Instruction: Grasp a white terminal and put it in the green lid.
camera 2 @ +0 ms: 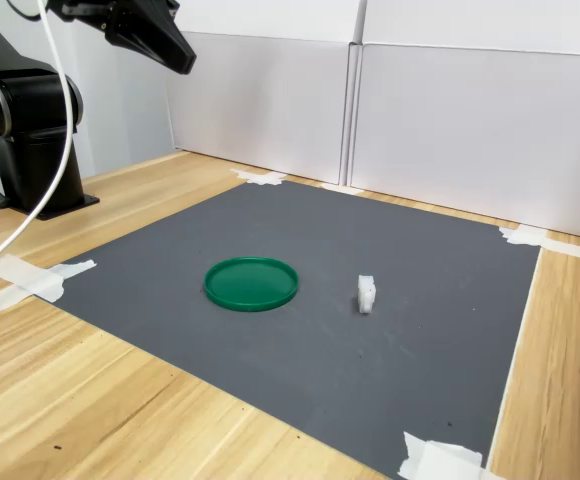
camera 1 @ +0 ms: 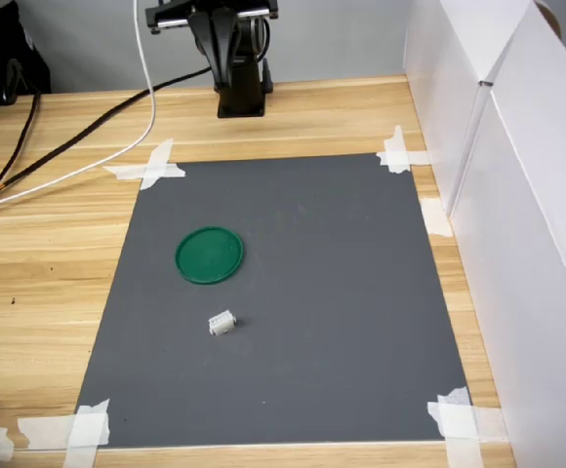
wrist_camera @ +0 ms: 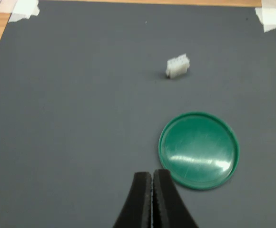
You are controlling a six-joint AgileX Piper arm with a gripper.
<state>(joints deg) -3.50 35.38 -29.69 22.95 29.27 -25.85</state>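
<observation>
The white terminal (camera 1: 222,323) (wrist_camera: 178,66) (camera 2: 367,294) lies on the dark grey mat, a short way from the green lid (camera 1: 209,255) (wrist_camera: 198,149) (camera 2: 251,283), which lies flat and holds nothing. My gripper (wrist_camera: 152,176) (camera 2: 184,62) hangs high above the mat's far end near the arm base, well clear of both. In the wrist view its two black fingers press together with nothing between them, their tips just short of the lid's rim.
The grey mat (camera 1: 293,292) is taped at its corners to a wooden table. The arm base (camera 1: 239,73) stands beyond the mat, with cables (camera 1: 88,146) trailing toward the first exterior view's left. White panels (camera 1: 517,195) wall the first exterior view's right side.
</observation>
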